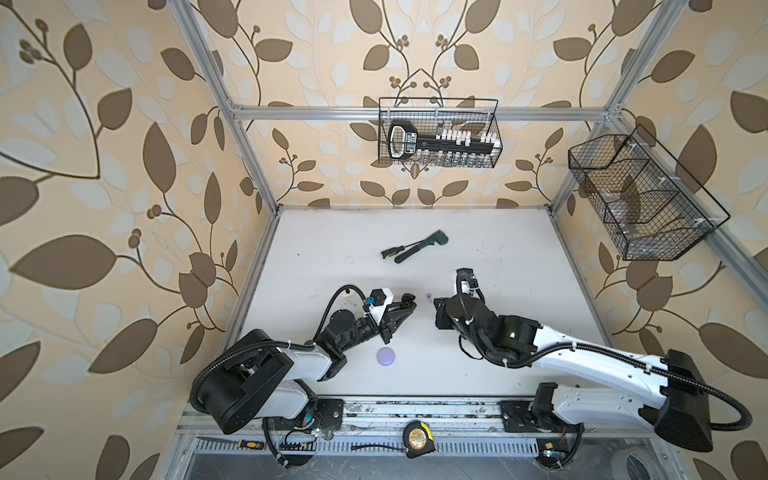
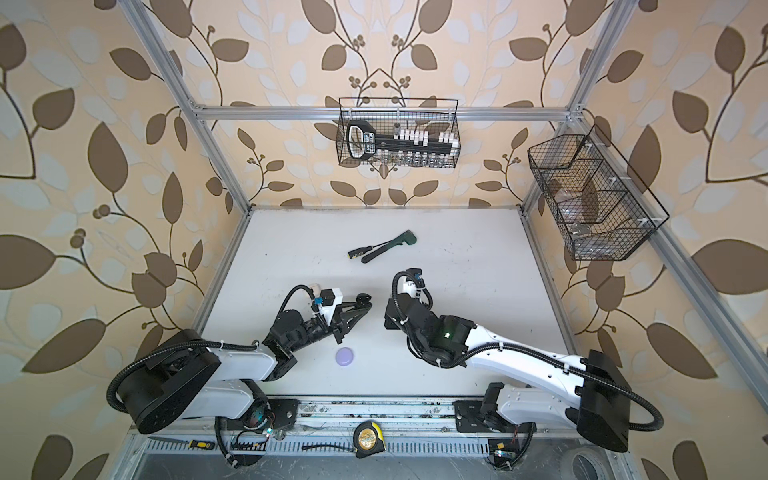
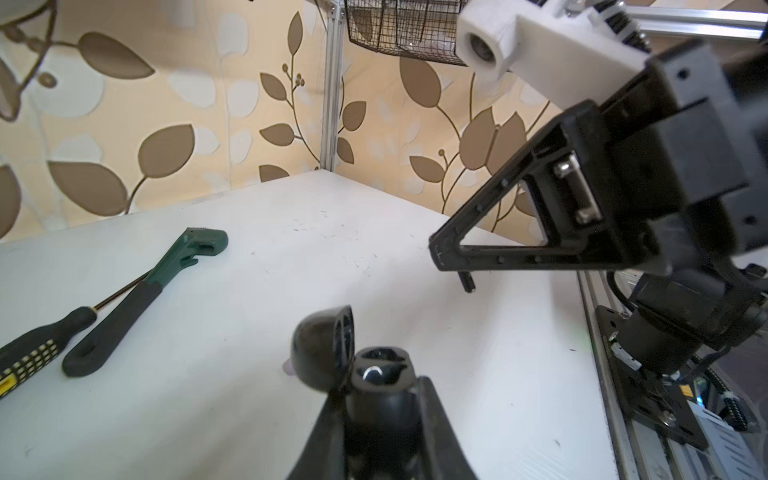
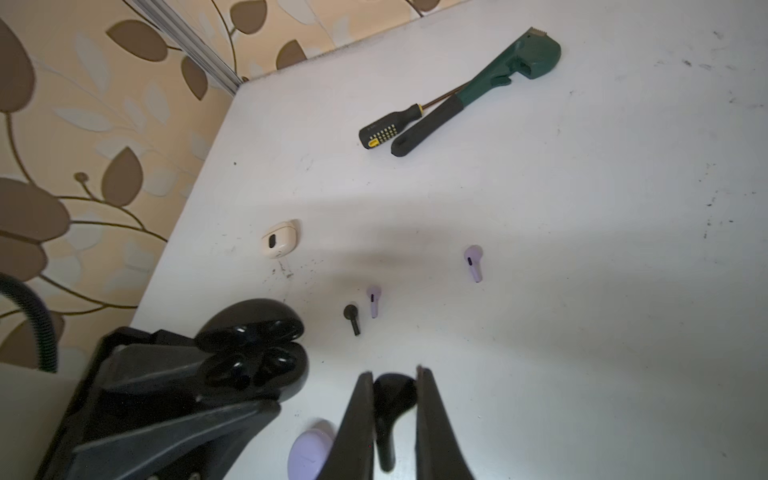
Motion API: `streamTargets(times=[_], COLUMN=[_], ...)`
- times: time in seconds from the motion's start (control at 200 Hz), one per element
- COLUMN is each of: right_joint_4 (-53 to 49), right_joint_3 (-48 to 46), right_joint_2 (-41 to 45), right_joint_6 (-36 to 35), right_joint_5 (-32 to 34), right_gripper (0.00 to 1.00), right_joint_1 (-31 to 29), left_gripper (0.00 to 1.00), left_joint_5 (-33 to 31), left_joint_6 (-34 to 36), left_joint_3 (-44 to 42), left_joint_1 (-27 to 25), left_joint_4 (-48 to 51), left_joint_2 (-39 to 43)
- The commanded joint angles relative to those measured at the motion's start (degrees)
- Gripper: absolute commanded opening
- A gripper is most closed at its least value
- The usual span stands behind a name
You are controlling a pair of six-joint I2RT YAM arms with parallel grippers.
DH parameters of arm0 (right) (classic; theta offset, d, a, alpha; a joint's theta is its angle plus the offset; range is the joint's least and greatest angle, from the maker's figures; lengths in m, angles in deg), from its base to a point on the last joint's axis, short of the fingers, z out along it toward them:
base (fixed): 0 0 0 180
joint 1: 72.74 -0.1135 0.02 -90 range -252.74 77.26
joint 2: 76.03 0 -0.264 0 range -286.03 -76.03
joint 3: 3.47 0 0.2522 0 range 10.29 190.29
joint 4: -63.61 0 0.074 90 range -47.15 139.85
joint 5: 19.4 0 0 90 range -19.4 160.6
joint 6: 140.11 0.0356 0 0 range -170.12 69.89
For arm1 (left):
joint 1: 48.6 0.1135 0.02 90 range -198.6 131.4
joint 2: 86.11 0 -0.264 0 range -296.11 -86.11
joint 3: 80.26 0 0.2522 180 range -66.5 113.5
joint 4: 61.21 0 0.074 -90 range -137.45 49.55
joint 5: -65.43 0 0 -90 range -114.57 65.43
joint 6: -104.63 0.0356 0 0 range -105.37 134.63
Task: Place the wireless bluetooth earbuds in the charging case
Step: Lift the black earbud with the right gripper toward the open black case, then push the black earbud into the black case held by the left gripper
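My left gripper (image 3: 380,388) is shut on the black charging case (image 3: 382,374), which it holds above the table with its lid (image 3: 324,345) swung open; the right wrist view shows the two empty wells of this case (image 4: 257,353). Just right of it, my right gripper (image 4: 392,374) is shut on a black earbud (image 4: 392,399), stem pointing back along the fingers. On the table lie another black earbud (image 4: 352,318) and two lilac earbuds (image 4: 374,300) (image 4: 473,262). In both top views the left gripper (image 1: 411,303) (image 2: 365,301) faces the right gripper (image 1: 435,309) (image 2: 386,316) mid-table.
A shut lilac case (image 1: 386,357) lies near the front, a cream case (image 4: 279,239) to the left. A green wrench (image 1: 419,245) and a screwdriver (image 1: 392,252) lie farther back. Wire baskets (image 1: 438,133) (image 1: 640,195) hang on the walls. A tape measure (image 1: 417,438) sits on the front rail.
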Motion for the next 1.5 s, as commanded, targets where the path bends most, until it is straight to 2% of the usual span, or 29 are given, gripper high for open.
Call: streamTargets(times=[0.0,0.105,0.315,0.685,0.825,1.15,1.495], right_joint_4=[5.5,9.8,12.1,17.3,17.9,19.2,20.9], right_joint_3=[-1.6,-1.4,0.1,-0.5,-0.1,1.4,1.1], right_joint_2=[2.1,2.1,1.8,2.0,0.9,-2.5,-2.8], right_joint_6=[1.6,0.6,-0.8,-4.2,-5.0,-5.4,-6.0], right_joint_5=[4.0,5.8,11.7,18.3,20.3,19.0,18.8], right_gripper=[0.13,0.13,0.12,0.11,0.11,0.11,0.09], right_joint_1=[-2.5,-5.4,-10.1,-14.5,-14.4,-11.9,-11.7], left_gripper=[0.0,0.0,0.0,0.0,0.0,0.0,0.0], left_joint_5=[-0.2,0.7,1.3,1.3,1.5,1.3,1.3], left_joint_6=[0.0,-0.3,-2.0,-2.4,-2.5,-2.5,-2.8], left_joint_3=[2.1,1.9,0.7,0.5,0.6,0.4,0.5], left_joint_1=[-1.6,-3.0,-3.7,-4.2,-4.4,-4.9,-5.0], left_joint_4=[-8.1,-8.0,-8.1,-8.0,-8.0,-8.0,-8.0], left_joint_2=[0.9,2.3,6.3,7.1,7.2,7.6,7.7])
